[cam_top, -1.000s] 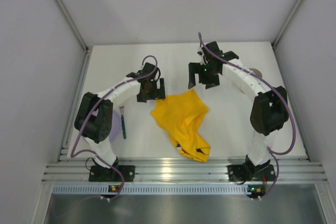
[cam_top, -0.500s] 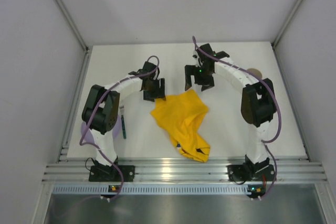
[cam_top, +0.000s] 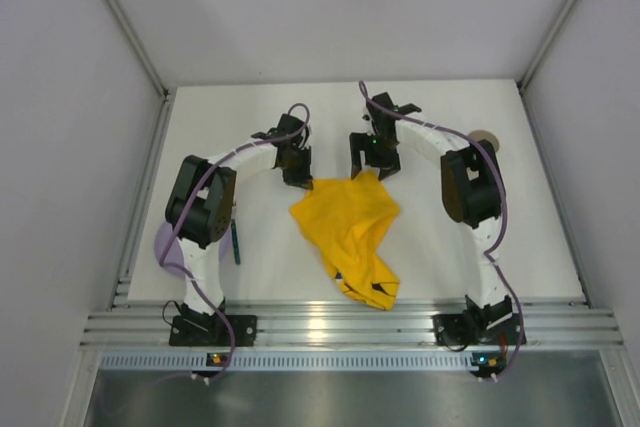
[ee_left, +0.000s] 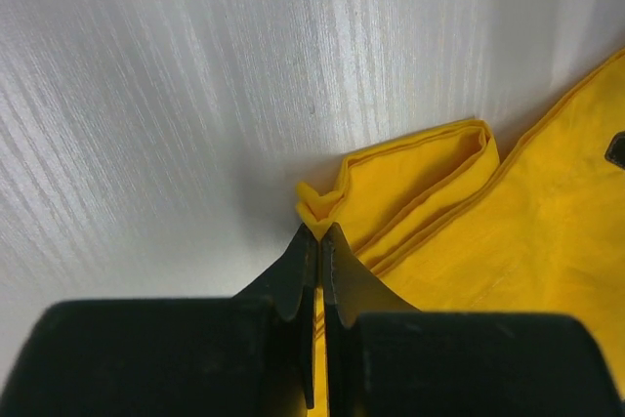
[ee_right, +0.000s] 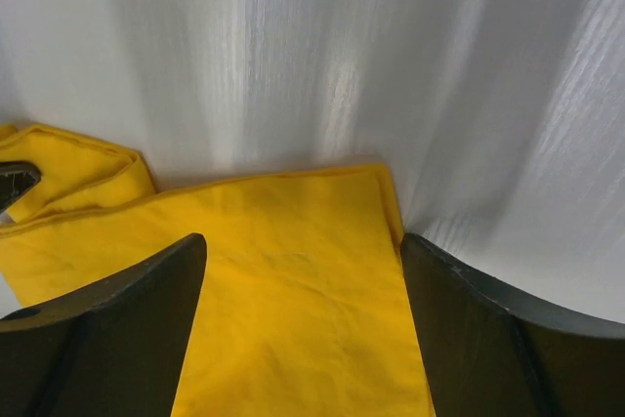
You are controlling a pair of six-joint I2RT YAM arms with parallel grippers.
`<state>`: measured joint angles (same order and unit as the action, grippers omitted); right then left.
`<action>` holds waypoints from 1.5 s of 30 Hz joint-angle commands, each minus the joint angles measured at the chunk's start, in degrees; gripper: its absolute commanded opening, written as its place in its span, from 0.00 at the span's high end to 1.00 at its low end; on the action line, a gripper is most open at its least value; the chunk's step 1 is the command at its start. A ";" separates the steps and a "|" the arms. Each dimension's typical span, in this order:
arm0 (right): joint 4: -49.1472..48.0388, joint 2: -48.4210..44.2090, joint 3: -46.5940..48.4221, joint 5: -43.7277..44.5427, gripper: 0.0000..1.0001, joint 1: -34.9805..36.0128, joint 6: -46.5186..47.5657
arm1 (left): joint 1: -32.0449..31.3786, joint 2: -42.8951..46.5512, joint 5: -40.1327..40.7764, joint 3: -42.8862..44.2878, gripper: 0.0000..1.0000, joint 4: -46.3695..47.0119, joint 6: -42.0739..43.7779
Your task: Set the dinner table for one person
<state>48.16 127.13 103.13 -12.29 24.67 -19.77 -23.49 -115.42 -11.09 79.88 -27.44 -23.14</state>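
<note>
One dinner table (cam_top: pixel 520 227), one yellow cloth (cam_top: pixel 350 232), one teal-handled utensil (cam_top: pixel 236 244)

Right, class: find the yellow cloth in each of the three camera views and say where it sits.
Top external: yellow cloth at the centre of the dinner table.
Left wrist: lower right, one corner pinched in the shut left gripper.
Right wrist: lower half, inside the open right gripper.
Shared landmark: the folded corner, at the left edge of the right wrist view.
</note>
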 commanded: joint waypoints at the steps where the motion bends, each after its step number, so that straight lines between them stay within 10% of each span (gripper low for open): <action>1: -2.72 -0.13 -0.29 2.88 0.19 -0.76 -1.41 | -0.25 -1.30 1.51 0.98 1.00 -2.70 1.43; 5: -3.51 0.57 -2.40 4.91 0.27 -0.85 -1.59 | -0.25 -1.21 1.34 1.16 1.00 -3.76 1.51; 18: -10.80 -2.05 -14.00 1.22 1.00 2.05 -2.38 | -0.16 -1.39 1.95 3.71 1.00 -7.89 2.04; 29: -9.67 -15.76 -14.55 4.64 1.00 0.92 -0.54 | -0.25 8.34 7.92 5.28 1.00 -12.37 1.86; 45: -1.74 -63.34 -11.36 19.06 1.00 -2.34 -1.33 | -1.39 42.97 14.08 12.23 1.00 -23.36 2.31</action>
<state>45.56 73.03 92.16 3.31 22.81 -20.75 -24.29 -78.67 3.86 90.98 -48.10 -21.04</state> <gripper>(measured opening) 0.010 0.026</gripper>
